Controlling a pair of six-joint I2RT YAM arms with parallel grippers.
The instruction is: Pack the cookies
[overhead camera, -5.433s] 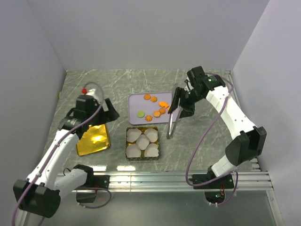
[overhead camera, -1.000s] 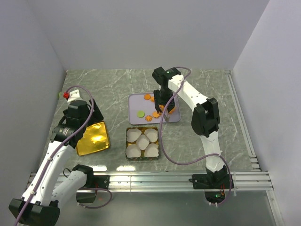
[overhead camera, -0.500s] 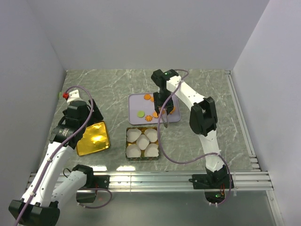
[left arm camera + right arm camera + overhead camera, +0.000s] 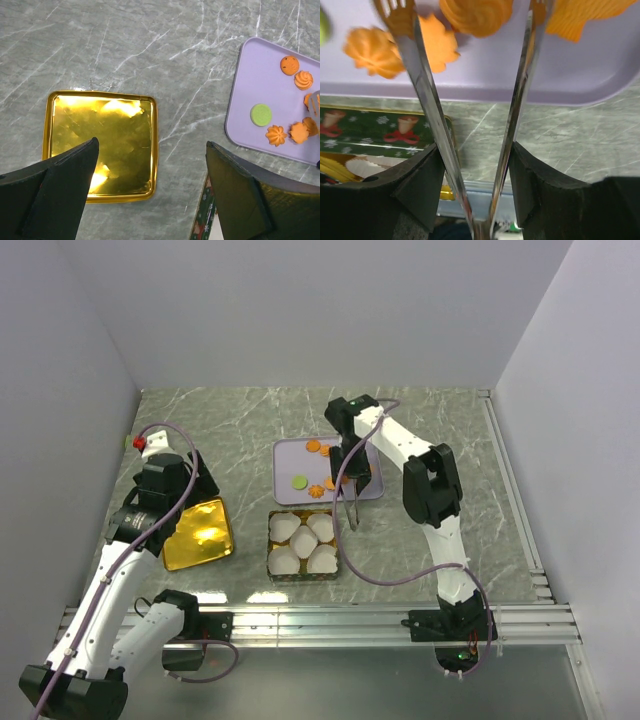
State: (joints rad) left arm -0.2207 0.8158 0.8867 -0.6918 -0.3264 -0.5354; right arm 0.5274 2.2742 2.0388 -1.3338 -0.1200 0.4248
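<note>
high rear overview; close downward wrist views, purple tray (image 4: 255, 75) in both

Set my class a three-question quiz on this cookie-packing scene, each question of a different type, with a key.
1. True or false: the right claw is shut on metal tongs.
2. The green cookie lies: A on the purple tray; B on the gold lid; C on the bare table.
3. Fill in: the tin holds ___ white paper cups.
Key: 1 true; 2 A; 3 five.
</note>
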